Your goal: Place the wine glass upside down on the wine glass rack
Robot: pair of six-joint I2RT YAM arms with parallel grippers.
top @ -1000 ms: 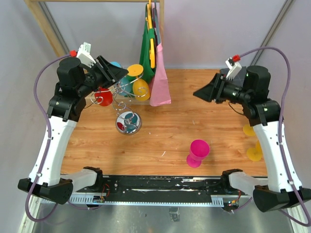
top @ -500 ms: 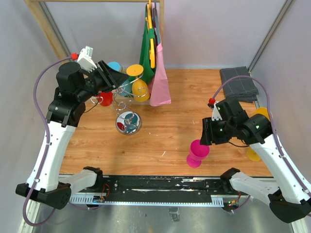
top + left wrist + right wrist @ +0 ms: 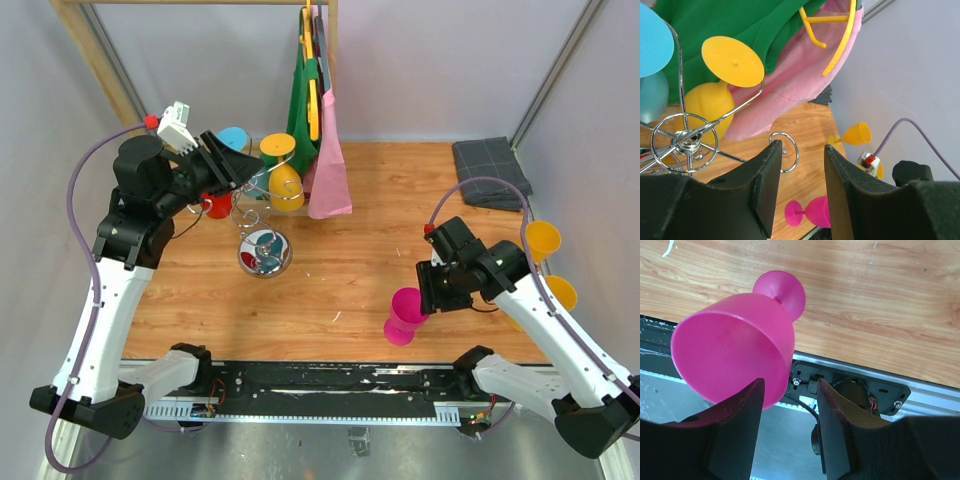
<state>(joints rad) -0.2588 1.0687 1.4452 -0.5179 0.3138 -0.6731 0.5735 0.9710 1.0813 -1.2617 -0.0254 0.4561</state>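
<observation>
Two grippers, both with jaws apart and clamped on nothing: the right gripper (image 3: 790, 383) sits at the rim of the pink wine glass (image 3: 410, 308), one finger (image 3: 735, 410) overlapping the bowl and the bowl wall just at the gap, while the left gripper (image 3: 801, 147) hovers by the top of the wine glass rack (image 3: 265, 250), at 11 o'clock of its mirror base. Glass stands upright on its foot on the table (image 3: 340, 270) near the front edge, well apart from the rack, at its 4 o'clock in the top view; rack carries a blue glass (image 3: 234, 138), a yellow glass (image 3: 284, 180) and a red glass (image 3: 216, 205)
</observation>
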